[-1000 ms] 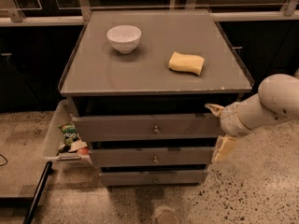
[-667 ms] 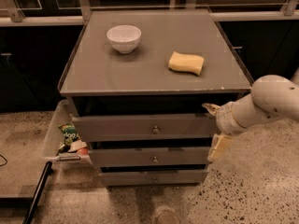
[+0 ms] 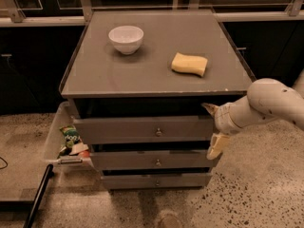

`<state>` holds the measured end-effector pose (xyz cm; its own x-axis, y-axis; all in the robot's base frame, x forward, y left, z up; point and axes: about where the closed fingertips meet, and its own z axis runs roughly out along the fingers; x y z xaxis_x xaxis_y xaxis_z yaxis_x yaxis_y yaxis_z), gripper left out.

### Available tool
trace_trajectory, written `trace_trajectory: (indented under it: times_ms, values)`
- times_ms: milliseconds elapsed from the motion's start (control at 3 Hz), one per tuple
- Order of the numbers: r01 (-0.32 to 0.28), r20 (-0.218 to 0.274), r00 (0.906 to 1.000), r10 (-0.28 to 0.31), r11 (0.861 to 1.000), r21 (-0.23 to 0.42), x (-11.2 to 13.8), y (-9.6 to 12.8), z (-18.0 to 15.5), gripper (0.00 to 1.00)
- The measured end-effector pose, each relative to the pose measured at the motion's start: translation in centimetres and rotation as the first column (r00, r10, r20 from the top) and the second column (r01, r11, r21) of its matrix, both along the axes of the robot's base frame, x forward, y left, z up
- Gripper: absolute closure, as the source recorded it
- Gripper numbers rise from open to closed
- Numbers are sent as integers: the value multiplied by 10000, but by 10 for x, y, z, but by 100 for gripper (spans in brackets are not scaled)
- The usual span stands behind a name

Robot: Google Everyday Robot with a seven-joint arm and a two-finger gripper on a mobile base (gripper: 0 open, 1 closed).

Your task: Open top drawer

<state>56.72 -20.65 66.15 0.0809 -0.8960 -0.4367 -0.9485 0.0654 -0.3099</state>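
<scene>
Single camera view, looking down on a grey cabinet of three drawers. We observed the top drawer (image 3: 137, 129) directly beneath the tabletop (image 3: 152, 77), its flat grey front the widest of the three. It carried one small round knob (image 3: 158, 132) at centre, with a dark gap running above its upper edge. We could not tell how far the front stood out from the cabinet body.

The tool (image 3: 212, 128) sat at the right end of the top drawer's front, carried by a white arm (image 3: 266, 103) entering from the right edge of the view. Its two fingers stood apart. The upper finger (image 3: 209, 109) pointed up and left near the drawer's top corner, and the lower, cream-coloured finger (image 3: 215, 147) hung down beside the gap above the middle drawer (image 3: 133, 159). We could not tell whether either finger touched the drawer. The knob was well apart from the tool.

The bottom drawer (image 3: 142, 180) lay below, with a like knob. On the tabletop we recorded a white bowl (image 3: 126, 38) at back left and a yellow sponge (image 3: 189, 64) to its right, well apart. A clear bin (image 3: 53, 136) holding snack packets (image 3: 72, 139) stood against the cabinet's left side on the speckled floor (image 3: 256, 189).
</scene>
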Motion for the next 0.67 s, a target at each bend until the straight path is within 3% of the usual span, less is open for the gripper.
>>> trace_trajectory:
  times_ms: [667]
  values:
    - [-476, 332, 9983, 473, 9988, 83, 19, 12, -13, 0]
